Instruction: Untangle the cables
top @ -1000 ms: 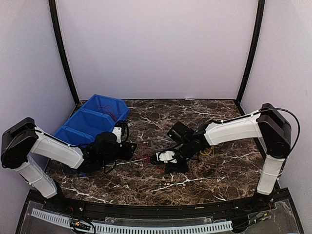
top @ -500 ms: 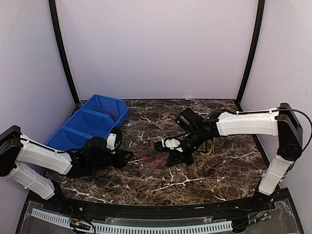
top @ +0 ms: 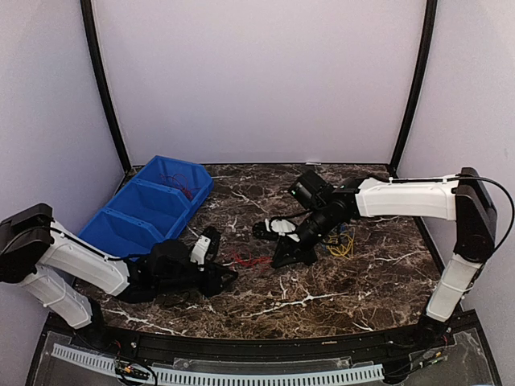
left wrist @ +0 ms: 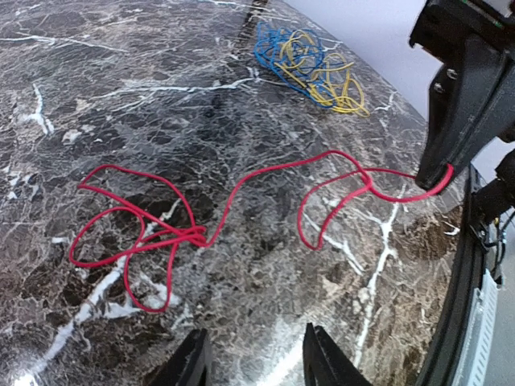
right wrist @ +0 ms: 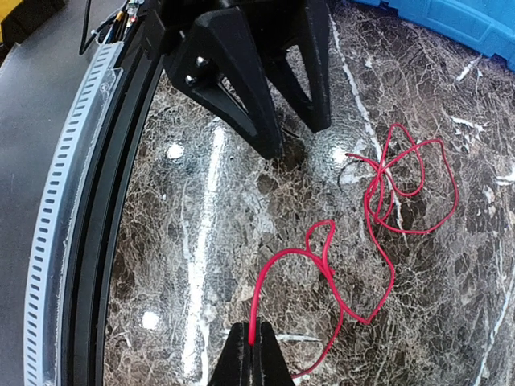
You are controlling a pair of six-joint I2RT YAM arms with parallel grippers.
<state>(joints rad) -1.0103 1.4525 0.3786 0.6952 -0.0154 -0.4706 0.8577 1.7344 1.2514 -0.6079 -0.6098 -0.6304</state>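
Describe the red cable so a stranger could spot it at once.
On the dark marble table, look near the middle. The red cable sprawls in loose loops, one part pinched in the right gripper. Its neighbours, blue and yellow cables, lie bunched together farther off.

red cable [left wrist: 193,235], blue bin [top: 149,201], dark marbled table [top: 322,299]
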